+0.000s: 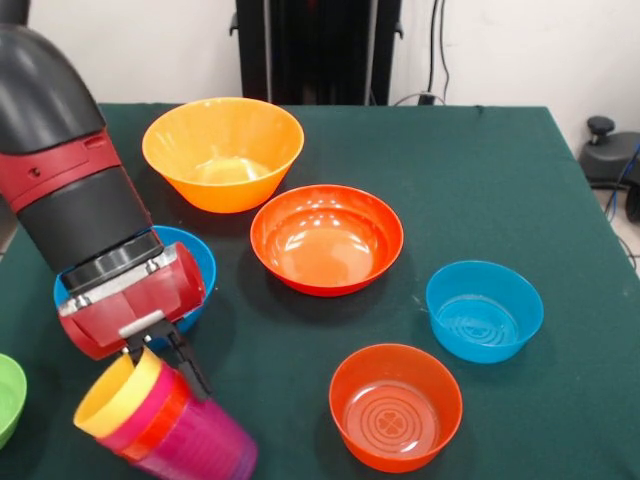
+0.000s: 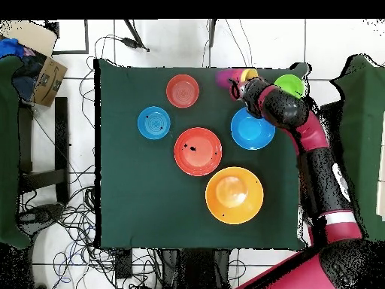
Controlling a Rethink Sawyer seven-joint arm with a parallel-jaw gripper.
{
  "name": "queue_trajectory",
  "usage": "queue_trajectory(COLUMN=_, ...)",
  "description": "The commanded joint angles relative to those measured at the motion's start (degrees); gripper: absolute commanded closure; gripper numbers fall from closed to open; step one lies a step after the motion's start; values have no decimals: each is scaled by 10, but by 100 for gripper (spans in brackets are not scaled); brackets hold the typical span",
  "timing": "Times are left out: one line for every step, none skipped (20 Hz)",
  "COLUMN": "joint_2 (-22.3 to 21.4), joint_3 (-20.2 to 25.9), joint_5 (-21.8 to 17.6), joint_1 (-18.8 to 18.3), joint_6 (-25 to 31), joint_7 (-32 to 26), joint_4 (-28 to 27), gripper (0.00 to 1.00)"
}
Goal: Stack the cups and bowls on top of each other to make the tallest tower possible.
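Observation:
The tower (image 1: 170, 420) is a nested stack of cups with the yellow rim up-left, then crimson and orange-red, and the purple base low-right. It leans steeply at the table's near left corner, and its lower end runs off the picture's edge. My gripper (image 1: 170, 365) comes down onto its upper rim. One black finger (image 1: 190, 372) lies along the outside wall, shut on the stack. From overhead the gripper (image 2: 242, 84) meets the tower (image 2: 229, 77) at the table's top edge. Behind the gripper, the large blue bowl (image 1: 198, 262) is partly hidden.
The large orange-yellow bowl (image 1: 223, 150) stands at the back, left of centre, and the wide red-orange bowl (image 1: 326, 238) mid-table. The small blue bowl (image 1: 484, 310) is at the right, the small translucent orange bowl (image 1: 395, 405) near front. A green bowl (image 1: 8, 398) shows at the left edge.

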Motion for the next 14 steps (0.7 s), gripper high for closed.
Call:
queue_trajectory(joint_2=-48, joint_3=-108, joint_5=-40, joint_1=31, joint_6=-43, joint_7=104, joint_4=67, gripper=100)
queue_trajectory(joint_2=-51, joint_3=-111, joint_5=-38, joint_1=33, joint_6=-44, joint_7=103, joint_4=73, gripper=100)
queue_trajectory(joint_2=-53, joint_3=-117, joint_5=-33, joint_1=36, joint_6=-42, joint_7=104, joint_4=76, gripper=100)
queue_trajectory(joint_2=-55, joint_3=-120, joint_5=-29, joint_1=37, joint_6=-37, joint_7=102, joint_4=83, gripper=100)
queue_trajectory(joint_2=-55, joint_3=-122, joint_5=-25, joint_1=38, joint_6=-35, joint_7=101, joint_4=86, gripper=100)
queue_trajectory(joint_2=-55, joint_3=-126, joint_5=-20, joint_1=40, joint_6=-27, joint_7=102, joint_4=88, gripper=100)
queue_trajectory(joint_2=-54, joint_3=-130, joint_5=-15, joint_1=42, joint_6=-19, joint_7=104, joint_4=90, gripper=100)
queue_trajectory(joint_2=-56, joint_3=-139, joint_5=-7, joint_1=47, joint_6=-3, joint_7=112, joint_4=92, gripper=100)
queue_trajectory(joint_2=-56, joint_3=-143, joint_5=-2, joint_1=49, joint_6=2, joint_7=115, joint_4=95, gripper=100)
queue_trajectory(joint_2=-59, joint_3=-148, joint_5=2, joint_1=50, joint_6=2, joint_7=122, joint_4=102, gripper=100)
queue_trajectory(joint_2=-60, joint_3=-151, joint_5=4, joint_1=51, joint_6=-1, joint_7=124, joint_4=105, gripper=100)
queue_trajectory(joint_2=-60, joint_3=-151, joint_5=6, joint_1=49, joint_6=-8, joint_7=126, joint_4=111, gripper=100)
queue_trajectory(joint_2=-60, joint_3=-153, joint_5=10, joint_1=50, joint_6=-8, joint_7=127, joint_4=114, gripper=100)
queue_trajectory(joint_2=-59, joint_3=-153, joint_5=15, joint_1=49, joint_6=-7, joint_7=127, joint_4=118, gripper=100)
